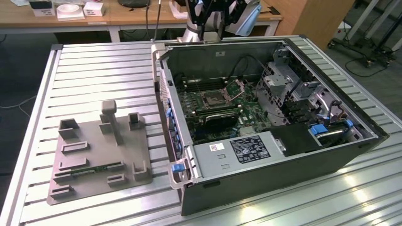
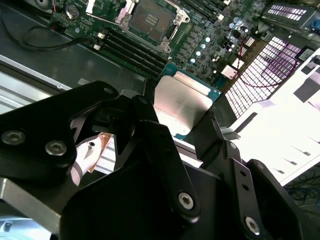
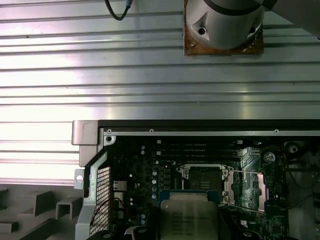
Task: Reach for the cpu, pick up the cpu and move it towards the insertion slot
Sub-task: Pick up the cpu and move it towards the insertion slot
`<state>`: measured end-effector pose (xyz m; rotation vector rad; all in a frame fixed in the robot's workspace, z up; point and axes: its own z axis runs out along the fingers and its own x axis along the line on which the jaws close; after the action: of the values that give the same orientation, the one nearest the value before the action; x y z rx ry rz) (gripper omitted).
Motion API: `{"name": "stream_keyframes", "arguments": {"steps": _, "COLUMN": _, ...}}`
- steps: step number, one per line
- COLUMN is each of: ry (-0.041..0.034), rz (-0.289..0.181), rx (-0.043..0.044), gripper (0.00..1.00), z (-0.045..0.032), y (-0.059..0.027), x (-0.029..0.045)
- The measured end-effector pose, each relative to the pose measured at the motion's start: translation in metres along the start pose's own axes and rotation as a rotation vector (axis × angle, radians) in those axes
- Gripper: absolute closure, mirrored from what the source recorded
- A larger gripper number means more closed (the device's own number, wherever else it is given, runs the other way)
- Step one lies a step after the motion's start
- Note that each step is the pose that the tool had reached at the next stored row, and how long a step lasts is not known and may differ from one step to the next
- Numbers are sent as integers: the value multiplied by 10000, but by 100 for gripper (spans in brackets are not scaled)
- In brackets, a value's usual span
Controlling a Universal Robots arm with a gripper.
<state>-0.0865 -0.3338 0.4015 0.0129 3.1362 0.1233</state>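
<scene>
Ribbed metal worktop [image 1: 94, 66], open computer case [image 1: 264, 179] on it. Claw [image 2: 182, 125] holds cpu [image 2: 181, 102] by opposite edges, above board, near socket [image 2: 150, 20]. Keep chip level, line up square over socket [image 3: 204, 176], approach slow.

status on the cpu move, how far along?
Pick looks done: the gripper holds the cpu between its fingers, lifted above the open case. In hand: carrying it over the motherboard, the slot in sight beyond it with its bracket open. Left: the cpu is not yet over the slot.
</scene>
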Motion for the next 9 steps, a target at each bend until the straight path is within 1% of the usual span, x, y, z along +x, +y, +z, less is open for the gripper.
{"name": "stream_keyframes", "arguments": {"steps": 5, "ry": -6, "rz": -1, "rx": -21, "gripper": 46, "z": 12, "y": 42, "x": -9}}
{"name": "stream_keyframes", "arguments": {"steps": 7, "ry": -5, "rz": 0, "rx": -22, "gripper": 46, "z": 14, "y": 52, "x": -52}}
{"name": "stream_keyframes", "arguments": {"steps": 9, "ry": -5, "rz": -1, "rx": -22, "gripper": 46, "z": 16, "y": 54, "x": -120}}
